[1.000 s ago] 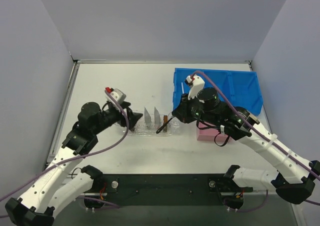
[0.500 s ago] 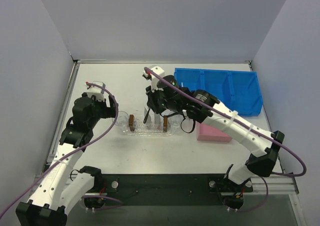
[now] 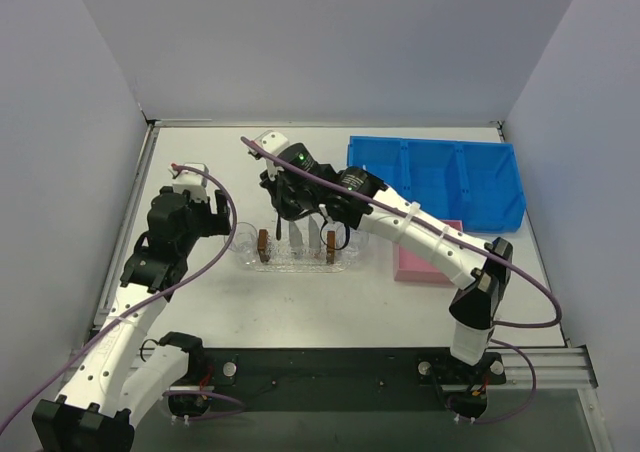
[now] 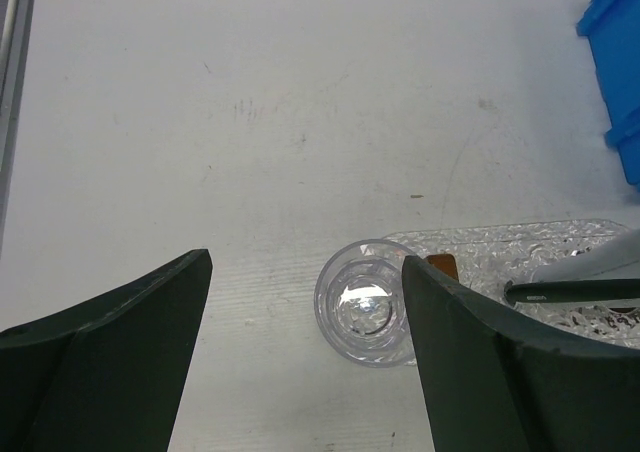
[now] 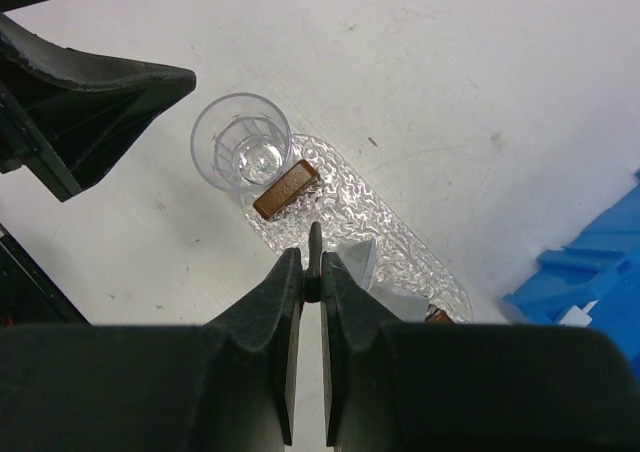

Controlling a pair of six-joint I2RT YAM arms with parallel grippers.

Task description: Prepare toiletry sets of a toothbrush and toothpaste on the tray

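The clear textured tray (image 3: 300, 263) lies mid-table, also seen in the right wrist view (image 5: 405, 234). Two silvery toothpaste tubes (image 3: 296, 235) (image 3: 314, 234) lie on it (image 5: 361, 258). My right gripper (image 5: 311, 280) (image 3: 284, 215) hovers over the tray's left part, shut on a black toothbrush (image 5: 315, 244). The toothbrush's shaft (image 4: 572, 290) crosses the tray (image 4: 520, 244) in the left wrist view. My left gripper (image 4: 307, 262) (image 3: 218, 215) stands open and empty, left of the tray and above the table beside a cup.
A clear round cup (image 3: 243, 240) (image 4: 365, 302) (image 5: 245, 152) touches the tray's left end. Brown blocks (image 3: 264, 244) (image 3: 331, 244) sit at each end of the tray. A blue compartmented bin (image 3: 440, 177) stands at the back right, with a pink box (image 3: 425, 264) in front of it.
The right arm swung left from the tray's right part to over the tray's left part, carrying the black toothbrush. The left gripper drew back left from the tray's end, uncovering a brown block there.
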